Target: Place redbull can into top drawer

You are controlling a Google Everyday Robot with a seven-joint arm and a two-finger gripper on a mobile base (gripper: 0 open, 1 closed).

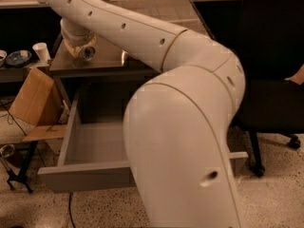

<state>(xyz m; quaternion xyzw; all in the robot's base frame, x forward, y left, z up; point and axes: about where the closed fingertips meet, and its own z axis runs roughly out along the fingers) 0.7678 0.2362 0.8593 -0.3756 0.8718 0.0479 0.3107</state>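
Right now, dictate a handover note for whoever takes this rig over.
The tool is up at the left end of the counter, right at the redbull can; whether it grips the can cannot be told.
The redbull can is at the tool, not in the drawer.
The top drawer is pulled open below the counter.
Done: drawer open, tool at can.
Left: bring the can down into the drawer, release.
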